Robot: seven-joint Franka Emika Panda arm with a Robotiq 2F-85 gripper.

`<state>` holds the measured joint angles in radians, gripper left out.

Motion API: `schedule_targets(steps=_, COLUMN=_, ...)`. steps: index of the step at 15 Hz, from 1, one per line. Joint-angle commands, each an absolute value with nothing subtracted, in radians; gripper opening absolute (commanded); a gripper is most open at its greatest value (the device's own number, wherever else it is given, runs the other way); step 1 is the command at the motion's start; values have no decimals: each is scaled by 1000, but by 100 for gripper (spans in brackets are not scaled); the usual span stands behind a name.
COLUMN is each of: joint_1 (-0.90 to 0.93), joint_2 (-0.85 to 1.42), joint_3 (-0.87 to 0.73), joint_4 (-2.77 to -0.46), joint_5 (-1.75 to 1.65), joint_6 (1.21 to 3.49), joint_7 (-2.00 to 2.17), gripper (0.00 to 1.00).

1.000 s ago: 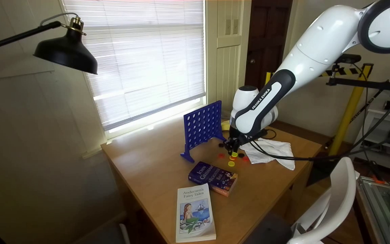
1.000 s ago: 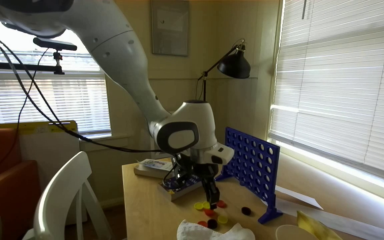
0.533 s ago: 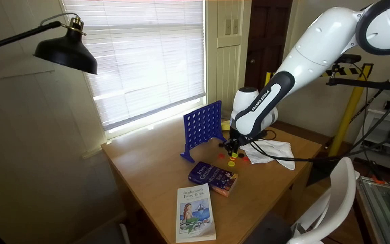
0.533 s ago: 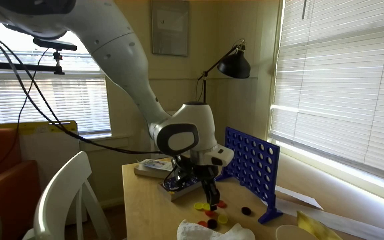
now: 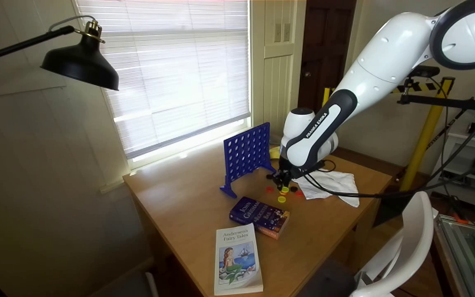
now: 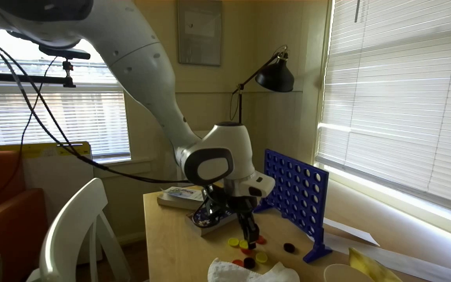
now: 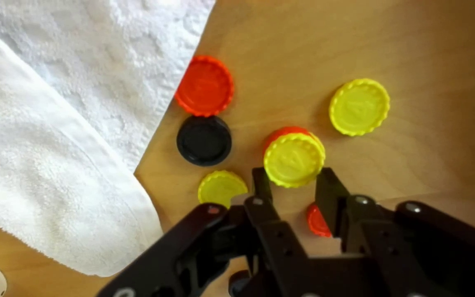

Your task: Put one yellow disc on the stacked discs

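- The gripper [image 7: 293,171], narrow, pinches a yellow disc [image 7: 294,158]
- Wrist view: stacked discs [image 7: 285,132] show at its 12 o'clock
- The gripper sits slightly lower than before

Rounded white arm [image 5: 377,68], FRANKA EMIKA lettering [image 5: 317,125], black pincer [image 7: 294,175]

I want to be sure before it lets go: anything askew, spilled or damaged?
Nothing looks spilled or damaged. One slight oddity: in the wrist view, the yellow disc in the pincer appears off-centre over the red disc beneath, leaving a red crescent showing on one side. The viewing angle may exaggerate this; whether they touch is unclear.
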<state>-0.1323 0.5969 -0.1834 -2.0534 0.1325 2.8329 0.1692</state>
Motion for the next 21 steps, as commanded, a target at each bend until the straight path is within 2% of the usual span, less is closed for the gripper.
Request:
schedule_targets(steps=1, joint_1=-148, joint_2=600, joint_3=-168, joint_4=-2048, joint_5=129, joint_6=2851, joint_7=154, gripper=65)
schedule_targets(steps=6, joint_1=-138, joint_2=549, joint_3=-172, joint_4=-2080, joint_5=127, joint_6=2855, joint_7=157, gripper=98)
schedule_targets(steps=14, joint_1=-23, joint_2=375, joint_3=-313, joint_4=-2158, joint_5=-5, joint_6=2607, joint_7=294, gripper=100)
schedule_targets(steps=21, joint_1=-53, joint_2=314, joint_3=-267, joint_4=-2161, joint_5=-26, joint_6=2510, joint_7=310, gripper=100)
